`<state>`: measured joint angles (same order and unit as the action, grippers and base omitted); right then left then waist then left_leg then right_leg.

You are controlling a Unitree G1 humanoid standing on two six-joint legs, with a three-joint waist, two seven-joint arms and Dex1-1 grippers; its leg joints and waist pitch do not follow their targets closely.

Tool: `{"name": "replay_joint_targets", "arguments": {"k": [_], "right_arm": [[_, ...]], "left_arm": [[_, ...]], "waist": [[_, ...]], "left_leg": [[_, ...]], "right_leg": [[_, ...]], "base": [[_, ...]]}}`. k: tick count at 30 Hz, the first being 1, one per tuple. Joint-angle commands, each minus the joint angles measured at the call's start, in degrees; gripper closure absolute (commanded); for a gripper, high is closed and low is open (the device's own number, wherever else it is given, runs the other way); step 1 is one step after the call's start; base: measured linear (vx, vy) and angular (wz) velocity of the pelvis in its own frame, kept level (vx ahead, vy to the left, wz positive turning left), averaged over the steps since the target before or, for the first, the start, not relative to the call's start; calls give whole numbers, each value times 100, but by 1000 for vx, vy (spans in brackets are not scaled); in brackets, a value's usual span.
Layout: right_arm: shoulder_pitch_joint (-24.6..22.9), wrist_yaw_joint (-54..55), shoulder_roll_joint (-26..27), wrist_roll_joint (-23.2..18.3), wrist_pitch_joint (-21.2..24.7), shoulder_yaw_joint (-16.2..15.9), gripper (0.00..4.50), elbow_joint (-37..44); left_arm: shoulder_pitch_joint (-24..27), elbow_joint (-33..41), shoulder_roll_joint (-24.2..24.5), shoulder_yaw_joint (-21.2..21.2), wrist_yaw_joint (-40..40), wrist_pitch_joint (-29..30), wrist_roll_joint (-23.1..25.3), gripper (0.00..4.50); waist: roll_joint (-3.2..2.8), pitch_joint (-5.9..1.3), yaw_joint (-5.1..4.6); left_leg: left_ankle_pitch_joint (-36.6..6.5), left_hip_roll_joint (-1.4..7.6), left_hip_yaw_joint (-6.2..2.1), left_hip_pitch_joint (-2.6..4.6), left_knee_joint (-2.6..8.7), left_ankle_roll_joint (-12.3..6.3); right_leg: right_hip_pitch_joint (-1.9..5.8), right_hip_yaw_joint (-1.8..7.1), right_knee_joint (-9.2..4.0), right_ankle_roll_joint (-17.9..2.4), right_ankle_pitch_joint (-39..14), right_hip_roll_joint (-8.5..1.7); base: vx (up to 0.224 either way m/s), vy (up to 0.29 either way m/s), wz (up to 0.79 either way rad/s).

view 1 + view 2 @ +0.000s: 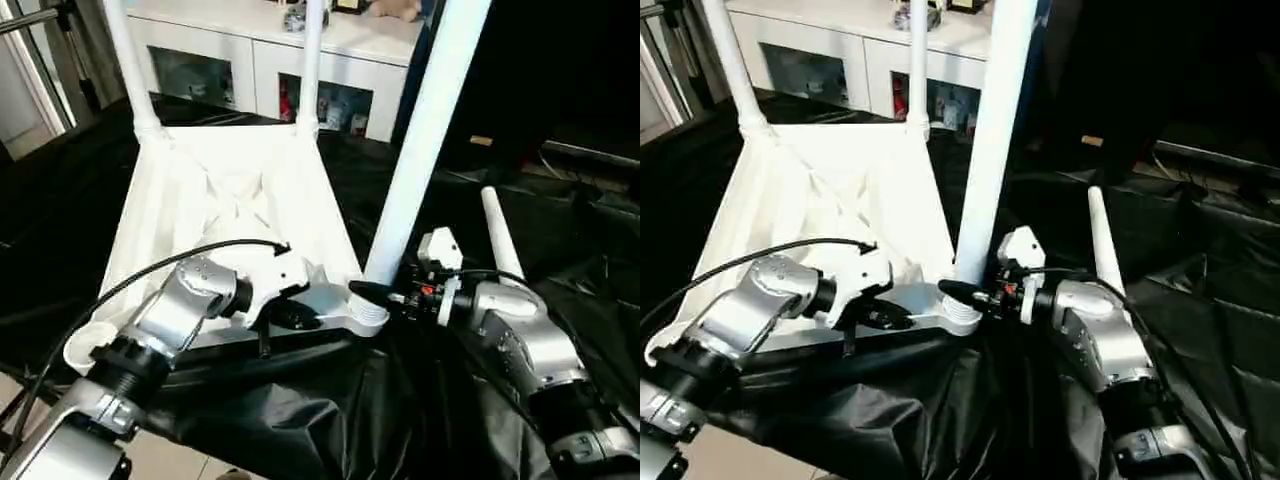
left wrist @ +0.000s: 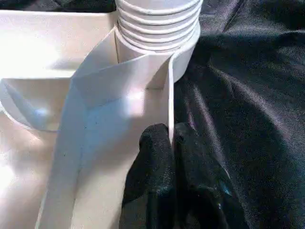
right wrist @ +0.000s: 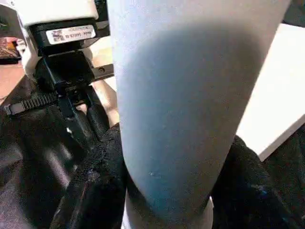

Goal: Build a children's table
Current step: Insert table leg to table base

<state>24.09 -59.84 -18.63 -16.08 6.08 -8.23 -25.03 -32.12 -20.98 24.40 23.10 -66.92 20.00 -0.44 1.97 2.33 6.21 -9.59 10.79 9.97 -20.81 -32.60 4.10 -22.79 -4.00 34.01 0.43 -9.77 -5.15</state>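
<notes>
The white tabletop [image 1: 230, 190] lies underside up on the black-draped work table. Two white legs [image 1: 125, 60] [image 1: 312, 60] stand upright in its far corner sockets. A third leg [image 1: 425, 130] rises, leaning slightly, from the near right socket [image 1: 368, 312]. My right gripper [image 1: 375, 292] is shut on this leg just above the socket, its black fingers [image 3: 95, 181] on either side of the tube. My left gripper [image 1: 300, 318] is shut on the tabletop's thin side rim [image 2: 169, 95] next to that socket. A fourth leg [image 1: 500, 235] lies loose on the cloth at the right.
Black cloth [image 1: 400, 400] hangs in folds over the table's near edge. A white cabinet [image 1: 270, 60] with glass doors stands behind the table. A tripod [image 1: 50, 40] stands at the far left. Light floor shows at the near left.
</notes>
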Motion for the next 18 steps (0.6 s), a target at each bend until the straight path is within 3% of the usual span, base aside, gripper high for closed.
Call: {"name": "replay_joint_targets", "arguments": {"k": [1,3,6,8,10,11,12,14,15,16,17,18], "right_arm": [[-173,306,6,358,290,-183,261,-571],[-185,850,97,505,263,-85,261,-574],[-221,1630,296,637,443,76,261,-499],[-275,2093,498,615,667,200,261,-317],[-285,2428,676,574,867,291,261,-210],[-245,2662,834,589,907,311,261,-227],[-173,2909,1008,607,937,327,261,-303],[-44,3182,1202,621,976,345,261,-484],[177,3610,1436,632,962,417,261,-843],[319,3913,1571,692,935,450,261,-1081],[435,4127,1666,756,913,453,261,-1281],[524,4247,1728,826,883,420,261,-1435]], "left_arm": [[-41,249,-151,68,-42,59,-98,450],[-125,242,-301,-69,296,242,-85,450],[-241,288,-553,-291,750,514,-133,450],[-342,318,-756,-435,1091,749,-149,450],[-441,279,-902,-499,1358,916,-100,450],[-537,185,-1053,-520,1617,1057,-18,450],[-634,74,-1232,-549,1902,1197,61,450],[-729,-70,-1456,-589,2217,1312,118,450],[-826,-291,-1755,-638,2647,1393,173,450],[-878,-451,-1948,-657,2932,1411,224,450],[-916,-594,-2106,-674,3146,1402,253,450],[-937,-697,-2208,-656,3280,1369,293,450]], "waist": [[-54,-138,-8],[-57,-101,-22],[-77,-81,-83],[-102,-107,-143],[-160,-124,-185],[-160,-124,-185],[-191,-110,-189],[-204,-78,-207],[-218,-52,-232],[-267,-25,-283],[-288,-3,-313],[-413,31,-175]], "left_leg": [[-2794,240,-143,99,503,76],[-2976,235,-166,121,507,136],[-3235,214,-219,143,500,213],[-3253,215,-254,102,539,236],[-3281,255,-295,45,590,237],[-3281,255,-295,45,590,237],[-3358,258,-299,58,609,242],[-3461,235,-272,140,578,230],[-3651,225,-269,223,547,214],[-4015,266,-297,269,586,222],[-4252,314,-322,206,662,219],[-5094,605,-289,-271,1235,289]], "right_leg": [[91,236,-598,-748,-3219,-377],[51,218,-650,-605,-3684,-387],[49,125,-760,-351,-4291,-408],[139,48,-785,-307,-4154,-403],[229,-41,-781,-380,-3642,-412],[229,-41,-781,-380,-3642,-412],[236,-70,-804,-421,-3420,-414],[163,-113,-880,-438,-3524,-414],[135,-200,-956,-366,-3720,-404],[180,-365,-1004,-275,-3675,-348],[260,-417,-942,-219,-3531,-295],[707,-332,124,-383,-2369,-112]], "base": [[0,0,0],[0,0,0],[0,0,0],[-25,12,-6],[-22,22,-10],[-38,41,-18],[-38,41,-18],[0,0,0],[0,0,0],[0,0,0],[-80,11,-7],[-80,11,-7]]}}
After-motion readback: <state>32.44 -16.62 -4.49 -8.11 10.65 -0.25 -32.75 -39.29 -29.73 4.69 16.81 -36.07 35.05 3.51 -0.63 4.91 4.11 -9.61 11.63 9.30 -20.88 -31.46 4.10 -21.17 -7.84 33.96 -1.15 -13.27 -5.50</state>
